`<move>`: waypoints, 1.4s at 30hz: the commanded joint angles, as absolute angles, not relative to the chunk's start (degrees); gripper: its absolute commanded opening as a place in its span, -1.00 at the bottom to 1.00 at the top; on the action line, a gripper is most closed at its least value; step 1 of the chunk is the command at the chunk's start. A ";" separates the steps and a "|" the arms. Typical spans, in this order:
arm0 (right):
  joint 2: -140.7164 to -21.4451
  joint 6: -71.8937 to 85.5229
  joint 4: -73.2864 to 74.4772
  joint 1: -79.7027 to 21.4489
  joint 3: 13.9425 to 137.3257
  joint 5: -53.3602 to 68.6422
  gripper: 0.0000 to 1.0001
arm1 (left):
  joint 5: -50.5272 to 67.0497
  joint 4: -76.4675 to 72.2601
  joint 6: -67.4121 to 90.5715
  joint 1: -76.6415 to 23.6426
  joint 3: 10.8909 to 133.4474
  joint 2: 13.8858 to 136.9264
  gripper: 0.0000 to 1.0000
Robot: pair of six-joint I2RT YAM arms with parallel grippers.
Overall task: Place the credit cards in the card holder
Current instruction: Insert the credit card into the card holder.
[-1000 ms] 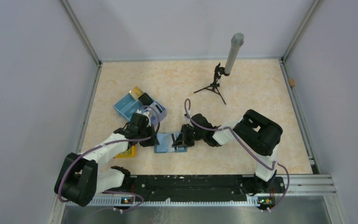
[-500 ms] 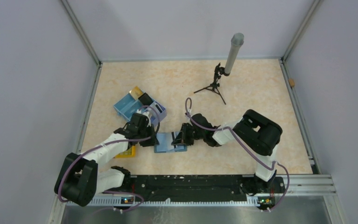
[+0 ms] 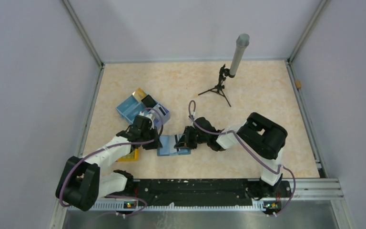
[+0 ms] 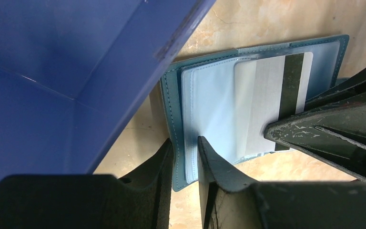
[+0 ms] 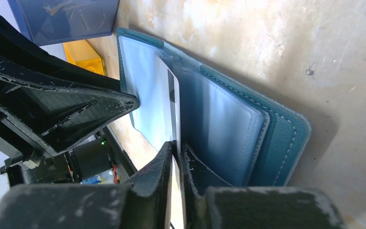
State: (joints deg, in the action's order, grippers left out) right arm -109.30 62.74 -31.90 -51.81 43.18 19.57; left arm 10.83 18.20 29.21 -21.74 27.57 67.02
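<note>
at the left, a yellow block (image 3: 129,155) lies on the tabletop (image 3: 257,95) beside the left arm, with a blue tray (image 3: 132,109) further back. a gold card (image 3: 139,92) and a black card (image 3: 148,100) sit at the tray's far end. the left end effector (image 4: 186,160) is clamped on the left edge of the card holder (image 4: 209,95), its fingers (image 4: 164,171) pinching the teal cover and pale sleeves there. the holder lies open on the tabletop, between the two arms and close to the tray wall. a pale card (image 4: 267,105) with a dark stripe lies across its right half, between the leaves. the right end effector (image 5: 177,152) is closed on that card's near edge. further right and back stands a small tripod (image 3: 218,88) holding a grey cylinder.
</note>
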 commanded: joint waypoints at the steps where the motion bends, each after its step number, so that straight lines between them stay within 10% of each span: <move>1: -108.68 58.19 -21.49 -53.14 43.95 10.84 -0.73 | 11.94 18.90 29.23 -21.92 28.20 67.13 -0.49; 16: -100.30 44.72 2.84 -55.14 55.54 0.26 -0.05 | 12.21 18.72 29.18 -21.92 28.08 66.70 -0.53; 42: -107.74 49.70 -9.46 -57.36 59.13 11.61 -0.48 | 18.19 16.21 31.61 -21.96 27.13 65.47 -0.20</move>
State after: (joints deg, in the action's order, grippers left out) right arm -106.19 47.24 -4.12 -56.25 57.89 8.82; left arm 15.11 18.09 30.06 -21.85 27.55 66.83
